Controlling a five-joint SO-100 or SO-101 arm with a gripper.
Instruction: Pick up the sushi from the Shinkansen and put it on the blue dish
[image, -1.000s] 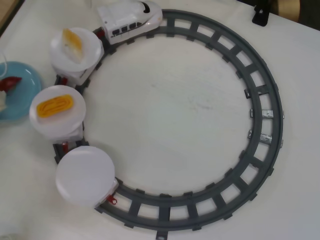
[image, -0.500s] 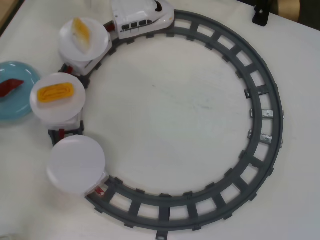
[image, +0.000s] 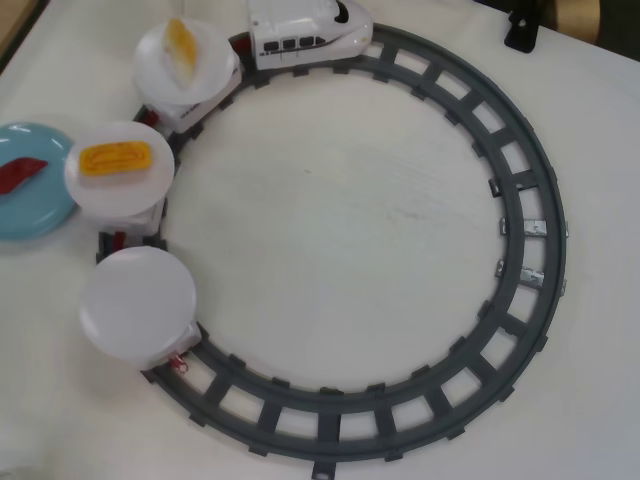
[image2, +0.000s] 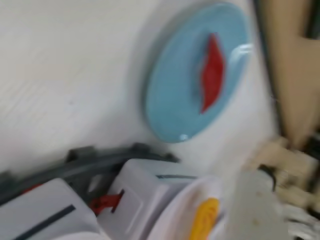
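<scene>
Shinkansen (image2: 145, 195), sushi (image2: 212, 72) on blue dish (image2: 175, 100)

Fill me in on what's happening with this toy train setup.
Nothing is being held right now. The dark-red sushi already lies on the blue dish, beside the track. The Shinkansen sits on the track at the top of the overhead view, pulling three white plates: one carries a pale orange piece, one a rolled omelette piece, and the last plate is bare. The pincer is not clearly visible in either view.
</scene>
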